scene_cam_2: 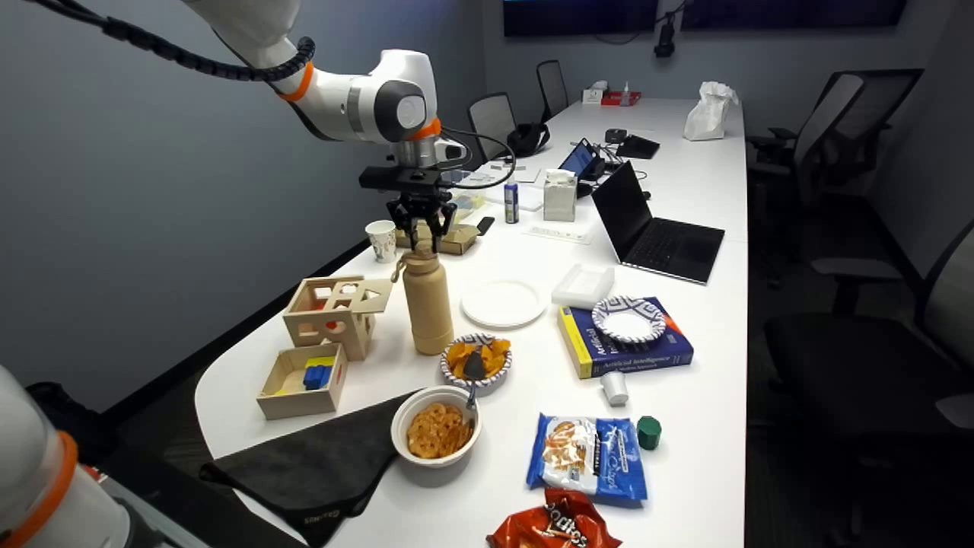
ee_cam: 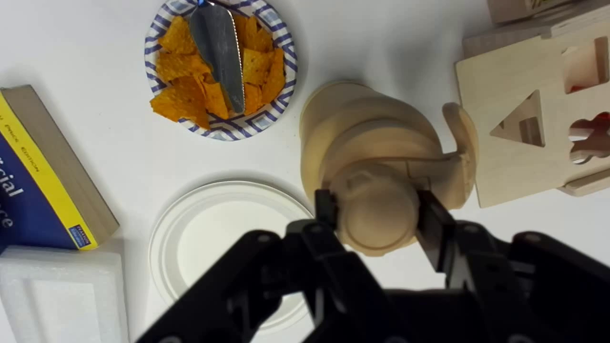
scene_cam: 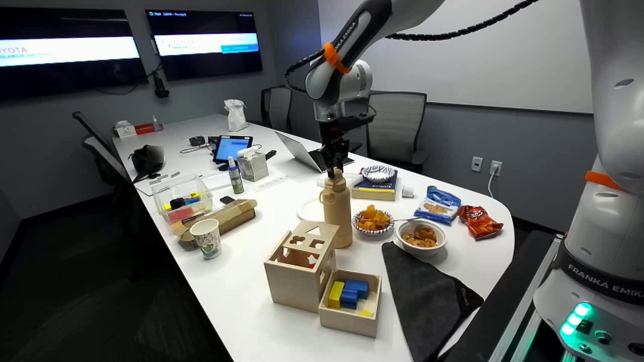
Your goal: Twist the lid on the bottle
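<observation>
The tall tan bottle stands upright on the table in both exterior views, with a carrying loop at its neck. Its small round tan lid is on top of the neck. In the wrist view I look down on the lid and the bottle's shoulder. My gripper points down from above, one black finger on each side of the lid, and both pads appear to touch it. The gripper also shows at the bottle's top in an exterior view. The threads under the lid are hidden.
A wooden shape box and an open wooden tray of blocks stand close beside the bottle. A bowl of chips with a utensil, a white plate, a pretzel bowl and a book are nearby.
</observation>
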Motion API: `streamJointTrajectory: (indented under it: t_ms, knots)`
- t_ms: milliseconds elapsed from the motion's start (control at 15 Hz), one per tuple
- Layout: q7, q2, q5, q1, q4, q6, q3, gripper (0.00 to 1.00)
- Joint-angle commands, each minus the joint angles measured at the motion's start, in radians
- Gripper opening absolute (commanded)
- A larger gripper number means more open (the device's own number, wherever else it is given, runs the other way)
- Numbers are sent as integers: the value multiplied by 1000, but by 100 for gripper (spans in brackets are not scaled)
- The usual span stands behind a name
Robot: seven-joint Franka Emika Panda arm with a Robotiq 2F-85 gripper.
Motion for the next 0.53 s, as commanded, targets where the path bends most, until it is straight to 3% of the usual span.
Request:
streamJointTrajectory:
  t_ms: [0,467]
  knots:
    - [-75,15,-31,-7,23,-18,12,21]
    - [-271,32,-8,-35,43,-52,37,21]
